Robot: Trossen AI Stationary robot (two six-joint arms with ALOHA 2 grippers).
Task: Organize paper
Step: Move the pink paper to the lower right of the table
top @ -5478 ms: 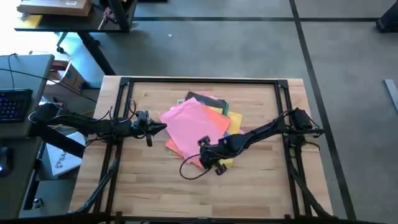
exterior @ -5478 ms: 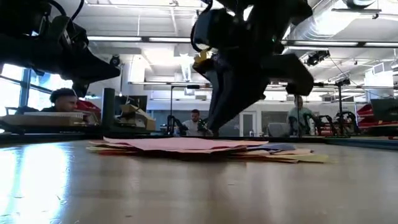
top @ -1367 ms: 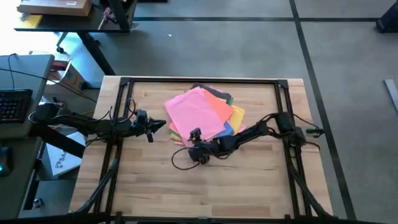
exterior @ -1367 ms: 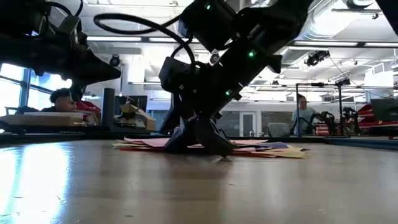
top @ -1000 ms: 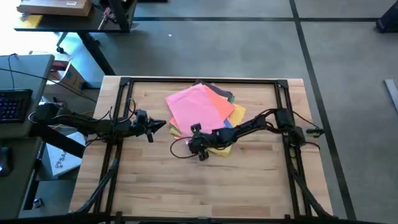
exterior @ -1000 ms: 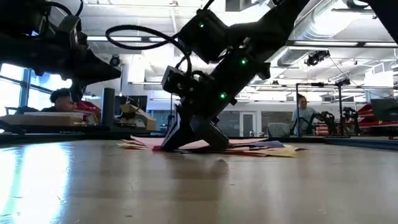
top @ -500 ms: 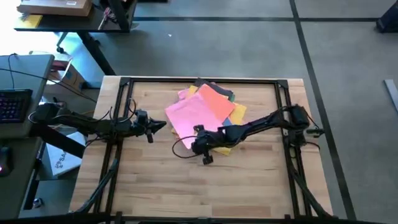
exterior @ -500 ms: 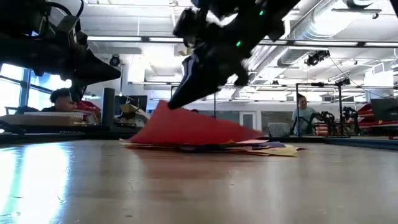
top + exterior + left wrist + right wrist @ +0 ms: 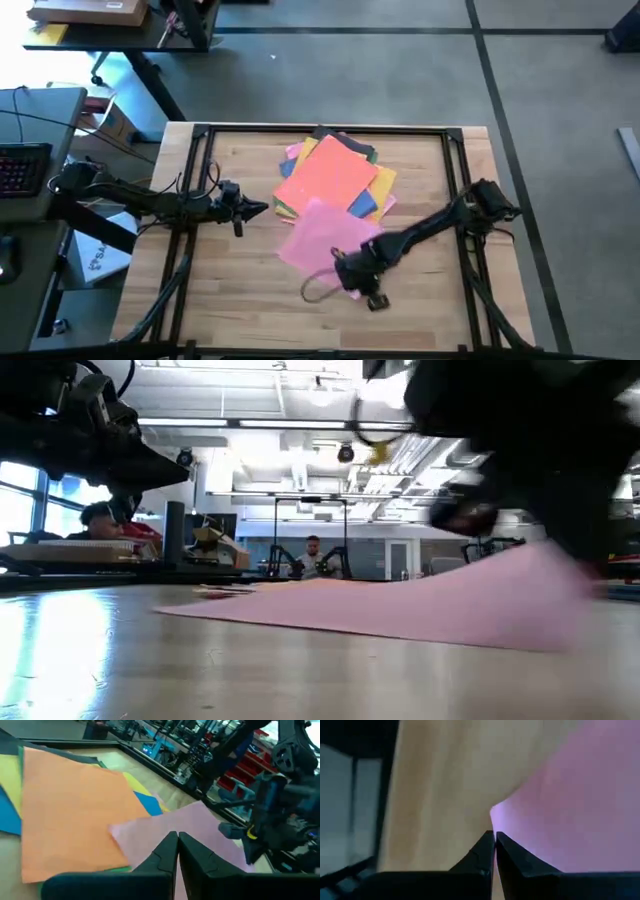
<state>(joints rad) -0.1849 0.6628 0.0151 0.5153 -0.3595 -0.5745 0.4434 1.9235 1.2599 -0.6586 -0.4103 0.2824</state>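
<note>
High view: the right gripper [image 9: 352, 276] is pinching the pink sheet [image 9: 327, 236] by its near corner, the sheet slanting up to the gripper, its far part still overlapping the orange-topped pile [image 9: 330, 175]; the left gripper [image 9: 258, 208] is waiting beside that pile.
Low view: the pink sheet [image 9: 420, 605] is rising toward its held corner.
Left wrist view: the left fingers [image 9: 162, 855] are pressing together, holding nothing.
Right wrist view: the right fingers [image 9: 484, 852] are clamping the pink corner [image 9: 560, 805].

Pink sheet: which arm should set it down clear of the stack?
Right. The right gripper is shut on the pink sheet, pulled partly off the stack. The left gripper waits shut beside the stack, holding nothing.
</note>
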